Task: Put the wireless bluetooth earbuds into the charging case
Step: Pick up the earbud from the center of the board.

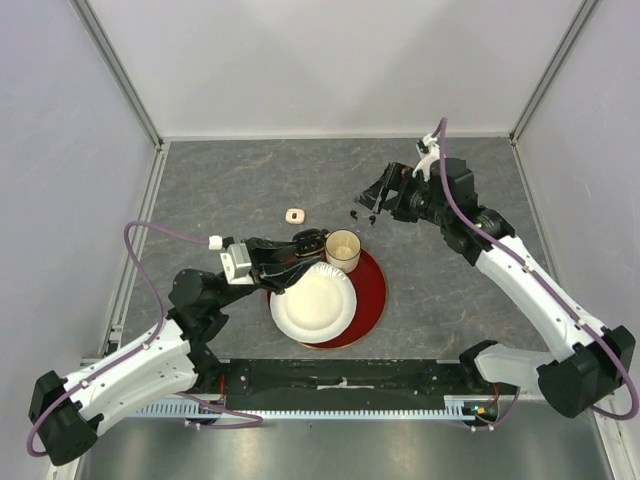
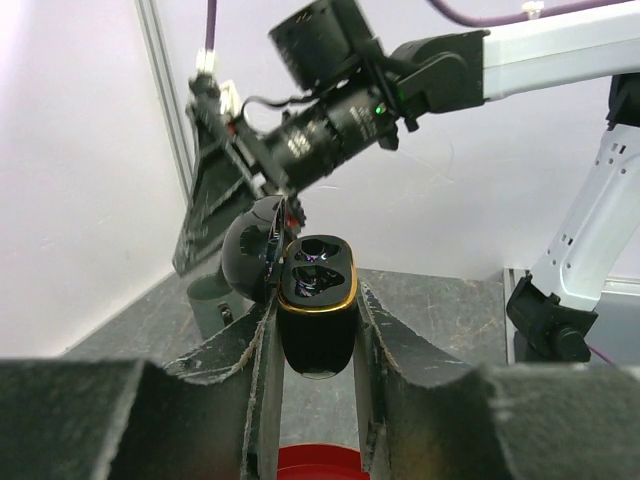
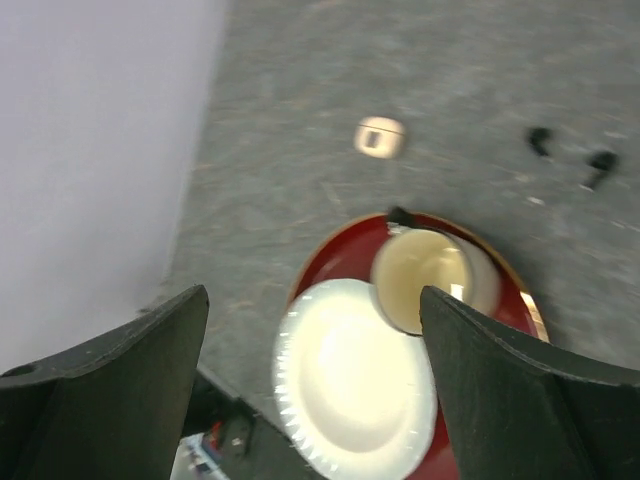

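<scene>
Grey counter (image 1: 230, 180) is enclosed by pale walls (image 1: 300, 60). At left, an open black charging case (image 2: 316, 300) is clamped by the left end effector (image 1: 306, 245). Two black earbuds (image 1: 357, 214) are seen lying on the counter near the right end effector (image 3: 312, 298), which is spread wide and empty.

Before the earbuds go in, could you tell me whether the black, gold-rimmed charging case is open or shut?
Open: the black charging case has its domed lid swung aside, exposing both sockets inside the gold rim.

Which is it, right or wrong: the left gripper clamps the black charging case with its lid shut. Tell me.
Wrong on the lid. The left gripper clamps the black charging case with its lid open; the left wrist view shows it.
</scene>
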Motion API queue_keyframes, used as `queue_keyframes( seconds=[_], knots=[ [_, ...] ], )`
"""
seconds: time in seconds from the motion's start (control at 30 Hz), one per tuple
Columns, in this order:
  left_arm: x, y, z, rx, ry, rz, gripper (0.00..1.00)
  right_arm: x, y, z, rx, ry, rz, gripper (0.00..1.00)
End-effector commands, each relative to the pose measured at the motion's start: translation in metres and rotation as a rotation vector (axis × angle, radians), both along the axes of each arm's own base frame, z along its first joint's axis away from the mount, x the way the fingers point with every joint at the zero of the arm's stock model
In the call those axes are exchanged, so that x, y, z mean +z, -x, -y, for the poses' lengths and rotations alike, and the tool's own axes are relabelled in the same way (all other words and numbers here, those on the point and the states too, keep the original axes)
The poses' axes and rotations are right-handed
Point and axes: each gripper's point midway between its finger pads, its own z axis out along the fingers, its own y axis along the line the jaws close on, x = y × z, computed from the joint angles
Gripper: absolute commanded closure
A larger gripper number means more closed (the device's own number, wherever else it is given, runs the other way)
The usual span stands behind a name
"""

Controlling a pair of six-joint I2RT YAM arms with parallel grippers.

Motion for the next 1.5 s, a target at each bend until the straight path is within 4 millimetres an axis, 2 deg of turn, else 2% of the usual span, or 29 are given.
queue_keyframes(
  seconds=[0.0, 0.03, 0.23, 0.27, 0.37, 0.43, 0.57, 0.7, 0.93, 1.1, 1.47],
  knots=[
    [0.008, 0.003, -0.008, 0.036, 0.016, 0.087, 0.98, -0.051, -0.024, 0.042, -0.214, 0.229, -0.086, 0.07],
    [0.006, 0.004, -0.008, 0.031, 0.020, 0.087, 0.98, -0.064, -0.028, 0.040, -0.209, 0.258, -0.116, 0.07],
    [0.004, 0.011, -0.012, 0.009, 0.065, 0.079, 0.98, -0.121, -0.062, 0.062, -0.343, 0.455, -0.209, 0.13],
    [0.004, 0.012, -0.012, 0.005, 0.064, 0.081, 0.98, -0.126, -0.066, 0.061, -0.341, 0.472, -0.220, 0.19],
    [0.006, 0.016, -0.013, -0.004, 0.057, 0.091, 0.98, -0.140, -0.082, 0.062, -0.360, 0.532, -0.237, 0.27],
    [0.008, 0.016, -0.015, 0.003, 0.056, 0.103, 0.98, -0.149, -0.095, 0.062, -0.371, 0.576, -0.242, 0.28],
    [0.011, 0.017, -0.016, 0.005, 0.046, 0.106, 0.98, -0.163, -0.113, 0.061, -0.393, 0.617, -0.253, 0.37],
    [0.015, 0.020, -0.018, 0.003, 0.060, 0.106, 0.98, -0.182, -0.132, 0.055, -0.396, 0.651, -0.271, 0.39],
    [0.019, 0.023, -0.020, -0.011, 0.078, 0.089, 0.98, -0.215, -0.145, 0.046, -0.361, 0.688, -0.318, 0.42],
    [0.021, 0.022, -0.023, -0.002, 0.091, 0.082, 0.98, -0.229, -0.152, 0.053, -0.375, 0.727, -0.329, 0.45],
    [0.020, 0.023, -0.021, -0.017, 0.089, 0.064, 0.98, -0.255, -0.157, 0.043, -0.303, 0.740, -0.361, 0.48]
  ],
)
